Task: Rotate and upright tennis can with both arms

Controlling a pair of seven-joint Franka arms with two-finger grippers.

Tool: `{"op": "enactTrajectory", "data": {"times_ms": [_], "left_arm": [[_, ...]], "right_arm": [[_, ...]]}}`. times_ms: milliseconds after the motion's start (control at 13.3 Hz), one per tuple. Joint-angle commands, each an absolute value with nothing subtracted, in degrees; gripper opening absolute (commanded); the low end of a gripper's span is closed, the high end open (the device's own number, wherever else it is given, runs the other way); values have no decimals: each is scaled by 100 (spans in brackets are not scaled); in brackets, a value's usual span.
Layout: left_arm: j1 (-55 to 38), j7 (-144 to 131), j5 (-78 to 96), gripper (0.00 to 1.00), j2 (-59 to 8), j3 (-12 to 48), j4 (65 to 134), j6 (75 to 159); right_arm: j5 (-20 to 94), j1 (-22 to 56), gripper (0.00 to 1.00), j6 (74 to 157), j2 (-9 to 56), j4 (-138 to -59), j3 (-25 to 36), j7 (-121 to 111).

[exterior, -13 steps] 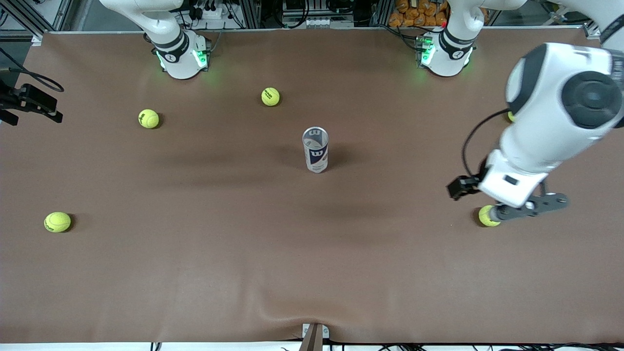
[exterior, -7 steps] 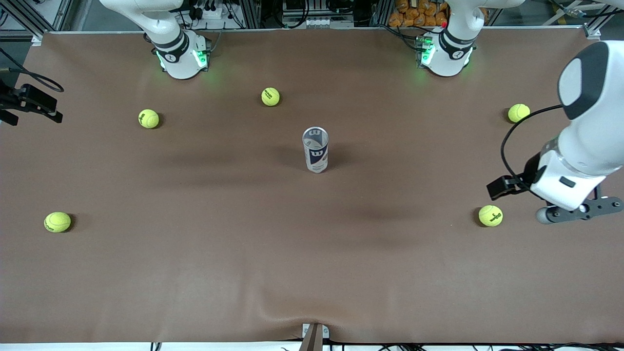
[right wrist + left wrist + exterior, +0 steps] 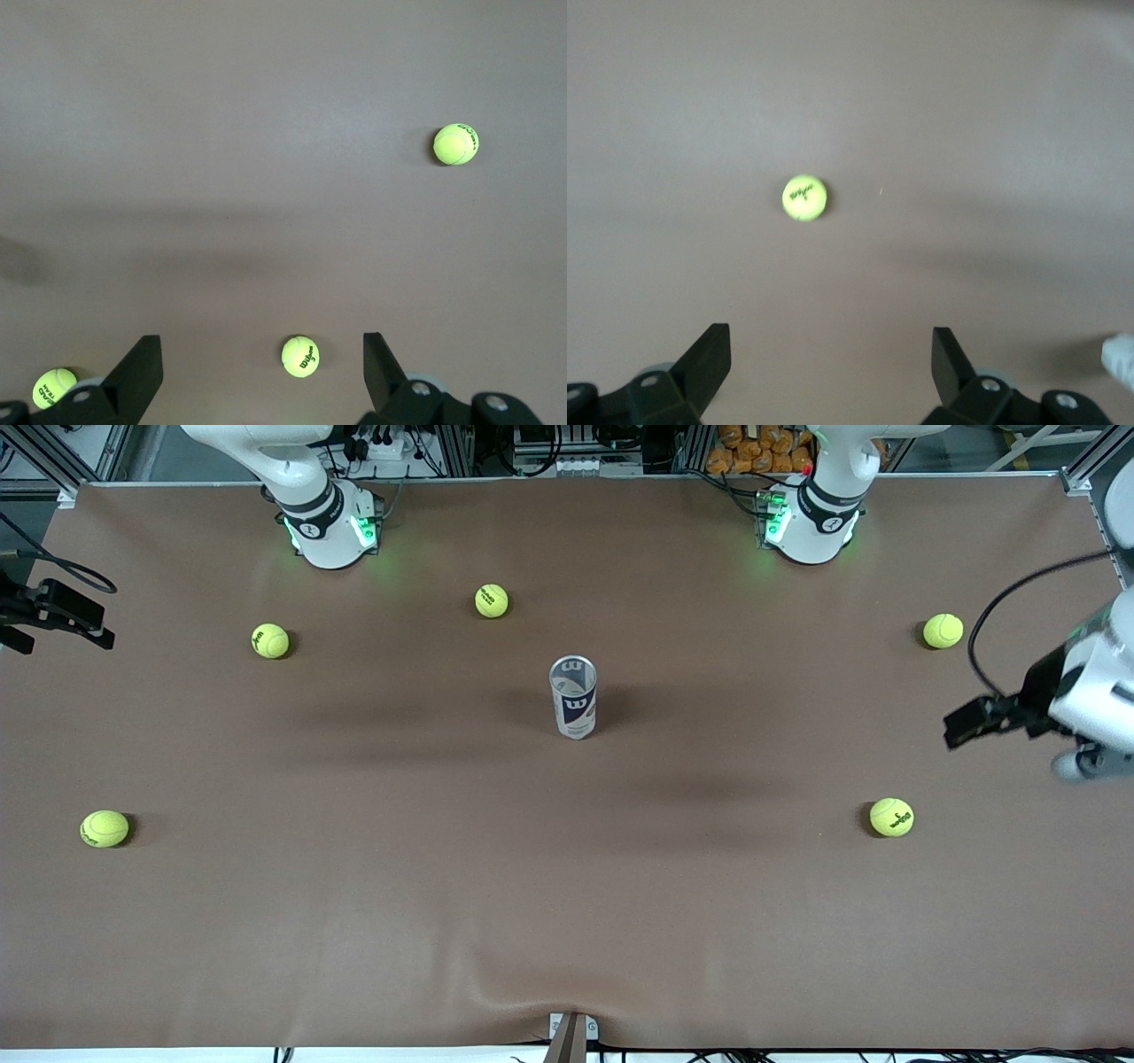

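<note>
The can (image 3: 573, 696) stands upright mid-table, axis vertical, well apart from both spread-jawed grippers, left gripper (image 3: 831, 376) and right gripper (image 3: 262, 379).

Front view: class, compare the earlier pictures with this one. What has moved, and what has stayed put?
The left arm has swung away toward its own end of the table, uncovering two tennis balls. Its gripper hangs with open jaws and took nothing. The tennis can stayed upright mid-table, the other balls stayed, and the right gripper waits, open.
</note>
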State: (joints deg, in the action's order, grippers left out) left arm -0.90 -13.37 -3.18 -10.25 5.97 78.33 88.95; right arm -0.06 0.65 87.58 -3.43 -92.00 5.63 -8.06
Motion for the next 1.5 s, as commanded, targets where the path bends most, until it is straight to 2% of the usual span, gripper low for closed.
{"op": "enactTrajectory", "data": {"times_ms": [0,300,1423], "left_arm": [[17,-1205,42,100,-326,677,8332,8745],[70,-800,132,100,175,633,8719,8631],[53,-634,123,100,9,361,8692,8684]], "right_arm": [[88,18,100,8859,-351,-9193,519,-765],[132,18,100,8561,-527,-9229,519,-773],[150,114,100,8377,-457,-8780,545,-1028]]}}
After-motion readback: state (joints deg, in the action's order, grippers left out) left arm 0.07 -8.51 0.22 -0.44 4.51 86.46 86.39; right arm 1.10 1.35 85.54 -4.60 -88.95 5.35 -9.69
